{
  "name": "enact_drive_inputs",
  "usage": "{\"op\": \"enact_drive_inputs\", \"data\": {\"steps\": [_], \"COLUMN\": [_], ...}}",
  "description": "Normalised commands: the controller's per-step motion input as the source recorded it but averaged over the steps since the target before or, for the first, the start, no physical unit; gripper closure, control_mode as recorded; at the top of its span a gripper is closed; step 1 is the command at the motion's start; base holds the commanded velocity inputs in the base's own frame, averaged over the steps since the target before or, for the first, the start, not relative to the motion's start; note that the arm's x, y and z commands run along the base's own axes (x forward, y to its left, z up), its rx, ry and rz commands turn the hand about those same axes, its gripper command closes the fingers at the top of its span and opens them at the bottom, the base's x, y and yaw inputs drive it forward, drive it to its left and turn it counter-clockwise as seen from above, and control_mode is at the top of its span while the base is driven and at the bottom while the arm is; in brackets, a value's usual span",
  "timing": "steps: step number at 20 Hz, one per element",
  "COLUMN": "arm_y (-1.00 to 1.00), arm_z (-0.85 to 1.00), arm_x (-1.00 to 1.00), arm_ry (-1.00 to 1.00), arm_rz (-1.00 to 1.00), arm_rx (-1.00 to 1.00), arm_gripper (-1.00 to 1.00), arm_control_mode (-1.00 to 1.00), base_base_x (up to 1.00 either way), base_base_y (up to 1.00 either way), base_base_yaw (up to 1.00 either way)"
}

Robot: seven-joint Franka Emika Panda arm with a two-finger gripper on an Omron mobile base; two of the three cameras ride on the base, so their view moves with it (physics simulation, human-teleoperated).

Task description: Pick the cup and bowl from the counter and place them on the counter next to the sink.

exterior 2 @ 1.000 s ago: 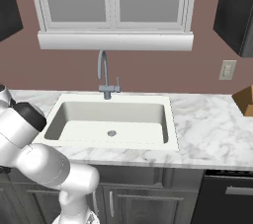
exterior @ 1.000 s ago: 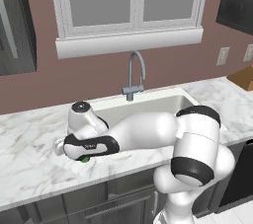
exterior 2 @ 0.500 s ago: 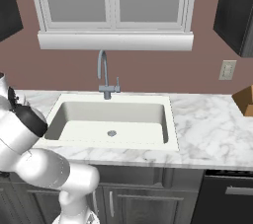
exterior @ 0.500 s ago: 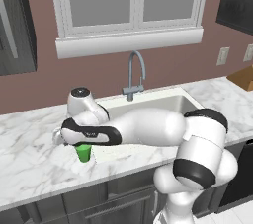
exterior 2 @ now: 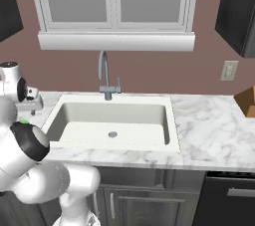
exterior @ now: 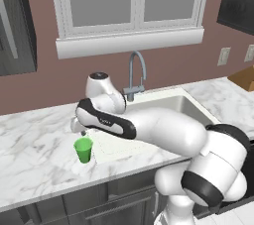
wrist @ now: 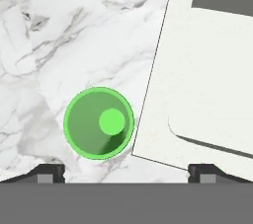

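Spread wide with nothing between its fingers, the gripper hangs above the counter just left of the sink, pointing straight down. In the hand view its two dark fingertips stand far apart at the bottom edge, one on each side, and neither touches anything.

Below the gripper in the left base view, a green cup stands upright on the white marble, close to the counter's front edge. The hand view looks down into the cup: a round green mouth with a lighter green disc at its bottom. The cup sits on bare marble just beside the sink's pale corner, its rim nearly meeting the basin's edge, though whether they touch cannot be told. It lies between the two fingertips in that view, nearer the left one, and clearly below them.

In the right base view the sink shows as a pale rectangular basin with a round drain, and a curved grey tap rises behind it. A sliver of the cup peeks out beside the arm at the left.

A tan box sits on the counter far to the right of the sink.
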Motion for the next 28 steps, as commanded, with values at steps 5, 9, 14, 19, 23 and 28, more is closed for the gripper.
{"op": "enact_drive_inputs", "data": {"steps": [5, 9, 14, 19, 23, 28], "arm_y": [-0.81, -0.72, -0.74, -0.72, -0.53, -0.48], "arm_z": [0.39, 0.39, 0.28, 0.01, -0.01, -0.14], "arm_x": [-0.03, -0.18, -0.23, -0.19, -0.05, 0.0], "arm_ry": [0.06, 0.06, 0.06, 0.01, 0.0, -0.07], "arm_rz": [-0.14, -0.13, -0.11, -0.09, -0.06, -0.02], "arm_rx": [0.0, 0.0, 0.0, 0.0, 0.0, 0.0], "arm_gripper": [-1.0, -1.0, -1.0, -1.0, -1.0, -1.0], "arm_control_mode": [-1.0, -1.0, -1.0, -1.0, -1.0, -1.0], "base_base_x": [0.0, 0.0, 0.0, 0.0, 0.0, 0.0], "base_base_y": [0.0, 0.0, 0.0, 0.0, 0.0, 0.0], "base_base_yaw": [0.0, 0.0, 0.0, 0.0, 0.0, 0.0]}}
